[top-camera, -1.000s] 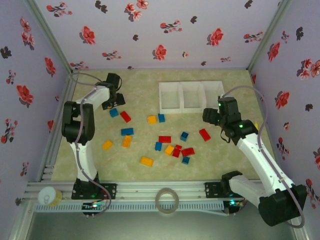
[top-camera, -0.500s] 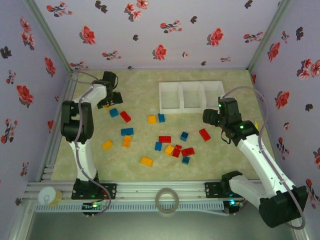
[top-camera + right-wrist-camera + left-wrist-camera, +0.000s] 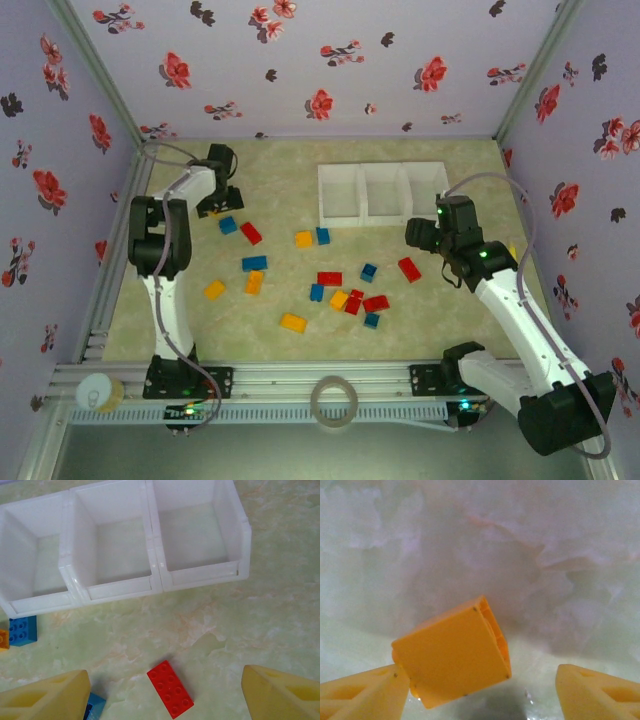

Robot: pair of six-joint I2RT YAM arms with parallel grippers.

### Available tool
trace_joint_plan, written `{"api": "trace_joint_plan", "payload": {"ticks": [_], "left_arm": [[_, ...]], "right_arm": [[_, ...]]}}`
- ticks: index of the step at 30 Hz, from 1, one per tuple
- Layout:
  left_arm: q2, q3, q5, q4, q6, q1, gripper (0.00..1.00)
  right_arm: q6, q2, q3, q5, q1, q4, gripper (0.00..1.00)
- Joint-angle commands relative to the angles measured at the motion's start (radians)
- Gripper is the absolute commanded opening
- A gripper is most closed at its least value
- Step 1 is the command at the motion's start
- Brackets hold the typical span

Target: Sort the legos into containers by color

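An orange-yellow lego [image 3: 451, 652] lies tilted between the fingers of my left gripper [image 3: 482, 692]. It leans on the left finger [image 3: 365, 692], with a clear gap to the right finger [image 3: 600, 692]; the jaws stand open. This left gripper [image 3: 213, 204] is low at the table's back left. My right gripper [image 3: 426, 236] hangs open above a red lego [image 3: 170, 688], just in front of the containers [image 3: 155, 575], a white three-compartment tray [image 3: 362, 192]. Several red, blue and yellow legos lie scattered mid-table, such as a blue one [image 3: 254, 263] and a yellow one [image 3: 293, 322].
The flowered left wall [image 3: 60, 180] and back wall stand close behind the left gripper. A blue lego [image 3: 22, 630] lies by the tray's near left corner. A tape roll [image 3: 334, 400] and a yellow-capped item [image 3: 100, 392] rest on the front rail.
The left gripper has shifted a little toward the back left corner. The right arm has stayed still.
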Motion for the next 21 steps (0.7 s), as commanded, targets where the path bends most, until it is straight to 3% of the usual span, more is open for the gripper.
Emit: {"api": "trace_joint_plan", "payload": {"ticks": [1,10,21], "left_arm": [[0.043,0.054,-0.019,-0.033,0.025,0.007,0.74],[0.1,0.138,-0.038,-0.061,0.063,0.006,0.67],[0.074,0.122,-0.05,-0.068,0.076,-0.011,0.35]], "right_arm": [[0.015,-0.006,-0.009,-0.002,0.008,-0.015,0.8],[0.012,0.0,-0.005,0.002,0.01,-0.012,0.8],[0.017,0.024,0.005,0.007,0.013,-0.006,0.78]]}}
